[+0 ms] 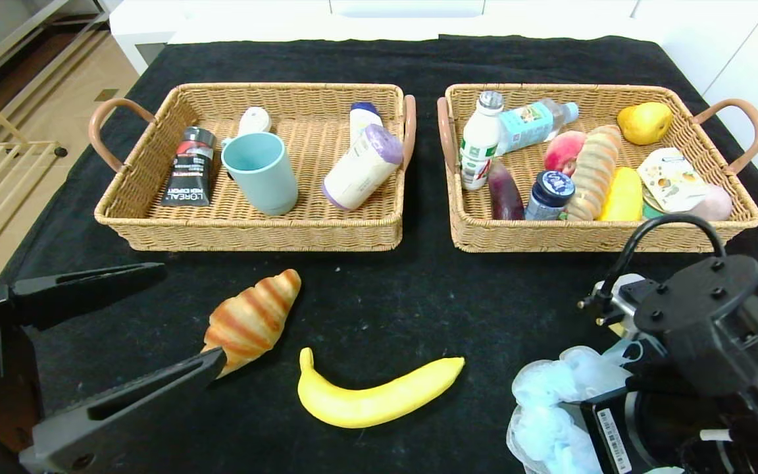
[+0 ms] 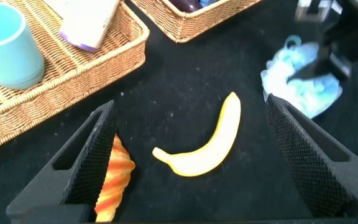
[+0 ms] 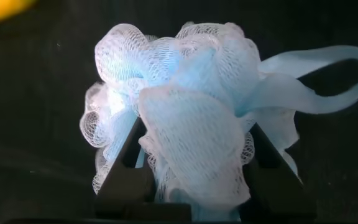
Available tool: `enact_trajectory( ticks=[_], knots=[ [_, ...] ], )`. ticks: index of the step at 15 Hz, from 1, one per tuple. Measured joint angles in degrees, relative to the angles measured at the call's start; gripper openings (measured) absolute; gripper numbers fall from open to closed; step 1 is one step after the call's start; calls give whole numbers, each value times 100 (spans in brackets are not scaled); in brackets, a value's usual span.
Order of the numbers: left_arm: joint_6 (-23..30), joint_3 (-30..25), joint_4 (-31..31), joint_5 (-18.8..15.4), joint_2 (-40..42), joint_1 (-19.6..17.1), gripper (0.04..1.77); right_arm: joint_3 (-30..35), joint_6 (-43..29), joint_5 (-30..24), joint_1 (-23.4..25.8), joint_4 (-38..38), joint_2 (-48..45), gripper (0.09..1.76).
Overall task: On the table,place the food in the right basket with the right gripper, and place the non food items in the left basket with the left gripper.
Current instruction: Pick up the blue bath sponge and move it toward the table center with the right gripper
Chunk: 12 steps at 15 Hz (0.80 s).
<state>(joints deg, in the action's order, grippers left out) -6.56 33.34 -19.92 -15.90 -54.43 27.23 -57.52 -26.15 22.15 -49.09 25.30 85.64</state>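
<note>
My right gripper (image 3: 197, 155) is at the table's front right, and a pale blue and white mesh bath pouf (image 3: 191, 106) fills the gap between its two fingers, which press into the mesh on both sides. The pouf also shows in the head view (image 1: 550, 401). My left gripper (image 1: 185, 316) is open and empty at the front left, above a croissant (image 1: 254, 319) and near a banana (image 1: 372, 395). The left basket (image 1: 155, 224) holds non-food items. The right basket (image 1: 616, 237) holds food and bottles.
The left basket contains a black tube (image 1: 189, 168), a teal cup (image 1: 262, 172) and a white bottle with a purple cap (image 1: 362, 168). The right basket is crowded. Black cloth covers the table, and the floor drops off on the left.
</note>
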Motion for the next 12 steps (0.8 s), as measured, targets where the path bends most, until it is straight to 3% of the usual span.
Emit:
enact_trajectory(
  ticks=[7, 12],
  knots=[
    [0, -2, 11, 0, -6, -9, 172, -1053, 230, 6, -154, 199, -297, 60],
    [-5, 4, 9, 50, -4, -9, 172, -2139, 503, 9, -369, 155, 90, 55]
  ],
)
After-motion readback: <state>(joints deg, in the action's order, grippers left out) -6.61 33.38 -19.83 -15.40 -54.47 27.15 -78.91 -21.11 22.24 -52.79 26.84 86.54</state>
